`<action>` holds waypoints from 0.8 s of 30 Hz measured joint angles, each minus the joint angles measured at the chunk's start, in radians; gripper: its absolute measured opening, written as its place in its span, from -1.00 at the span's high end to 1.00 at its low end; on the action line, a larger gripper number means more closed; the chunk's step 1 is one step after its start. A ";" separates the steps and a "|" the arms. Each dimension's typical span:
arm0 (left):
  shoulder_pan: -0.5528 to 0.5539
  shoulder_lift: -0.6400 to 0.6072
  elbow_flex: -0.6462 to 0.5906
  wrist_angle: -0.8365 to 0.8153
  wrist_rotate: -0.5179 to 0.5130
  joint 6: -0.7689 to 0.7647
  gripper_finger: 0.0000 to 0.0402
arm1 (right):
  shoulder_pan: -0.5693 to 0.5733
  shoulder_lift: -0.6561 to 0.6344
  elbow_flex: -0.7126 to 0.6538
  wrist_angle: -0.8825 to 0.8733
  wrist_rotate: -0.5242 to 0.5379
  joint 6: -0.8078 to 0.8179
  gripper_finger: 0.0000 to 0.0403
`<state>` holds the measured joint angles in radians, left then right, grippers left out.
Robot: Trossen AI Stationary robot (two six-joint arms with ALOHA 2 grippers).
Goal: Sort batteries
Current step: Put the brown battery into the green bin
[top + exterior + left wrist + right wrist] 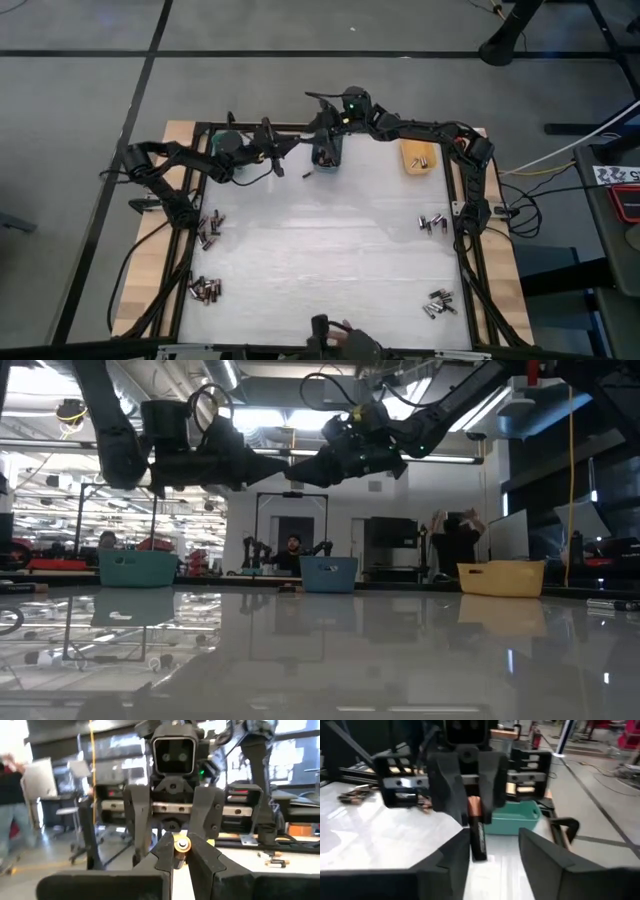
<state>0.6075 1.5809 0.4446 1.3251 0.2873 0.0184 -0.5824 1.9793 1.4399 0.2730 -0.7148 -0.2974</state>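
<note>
A battery (477, 832), black with a coppery end, is held in the air near the table's far edge, beside the blue bin (328, 156). My left gripper (180, 854) is shut on it, reaching in from the left (292, 148). My right gripper (495, 857) faces it from the right (320, 148) and is open, one finger on either side of the battery's black end; I cannot tell whether either finger touches it. Loose batteries lie in piles at the left (209, 229) (204, 290) and at the right (432, 222) (440, 303). My left gripper pinches the battery's coppery end (181, 846) between its two fingertips. The fingers come in about level from the table's left. The black body (478, 842) sticks out past the fingertips toward my right gripper, clear of the table.
Three bins stand along the far edge: a teal bin (138, 568) at the left, the blue bin (329, 573) in the middle, a yellow-orange bin (417, 157) at the right holding a few batteries. One battery (307, 176) lies near the blue bin. People stand in the room beyond.
</note>
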 joint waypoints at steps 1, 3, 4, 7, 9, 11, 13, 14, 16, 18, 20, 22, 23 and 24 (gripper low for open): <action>0.003 -0.031 0.000 -0.049 -0.019 -0.004 0.88 | -0.007 0.000 0.000 0.000 0.007 0.000 0.09; 0.002 -0.100 0.000 -0.167 -0.078 -0.011 0.88 | -0.025 0.000 0.000 -0.002 0.021 0.002 0.00; 0.000 -0.141 0.000 -0.238 -0.108 -0.012 0.88 | -0.035 0.000 0.000 -0.003 0.024 0.002 -0.04; -0.014 -0.275 0.014 -0.502 -0.219 -0.016 0.88 | -0.061 0.000 0.000 -0.015 0.044 0.003 -0.12; -0.030 -0.366 0.044 -0.739 -0.319 -0.038 0.88 | -0.076 0.000 0.000 -0.021 0.043 0.004 -0.15; -0.042 -0.437 0.087 -1.000 -0.414 -0.096 0.88 | -0.088 0.000 0.000 -0.021 0.042 0.004 -0.16; -0.045 -0.484 0.128 -1.249 -0.473 -0.180 0.88 | -0.089 0.000 0.000 -0.021 0.042 0.004 -0.16; -0.045 -0.498 0.144 -1.345 -0.499 -0.223 0.88 | -0.089 0.000 0.000 -0.021 0.046 0.003 -0.16; -0.044 -0.516 0.164 -1.497 -0.569 -0.307 0.88 | -0.087 0.000 0.000 -0.020 0.054 -0.010 -0.16; -0.045 -0.519 0.168 -1.592 -0.654 -0.382 0.88 | -0.085 0.000 0.000 -0.015 0.054 -0.025 -0.16; -0.045 -0.520 0.168 -1.668 -0.723 -0.453 0.88 | -0.085 0.000 0.000 -0.009 0.050 -0.027 -0.16; -0.042 -0.521 0.169 -1.720 -0.762 -0.510 0.88 | -0.085 -0.001 0.000 -0.013 0.048 -0.027 -0.16; -0.040 -0.521 0.169 -1.743 -0.775 -0.538 0.88 | -0.085 0.000 0.000 -0.018 0.048 -0.027 -0.16; -0.036 -0.521 0.169 -1.764 -0.782 -0.564 0.88 | -0.086 0.000 0.000 -0.025 0.049 -0.026 -0.16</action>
<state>0.5712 1.0603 0.6132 -0.4390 -0.4951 -0.5456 -0.6682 1.9789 1.4403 0.2484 -0.6662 -0.3237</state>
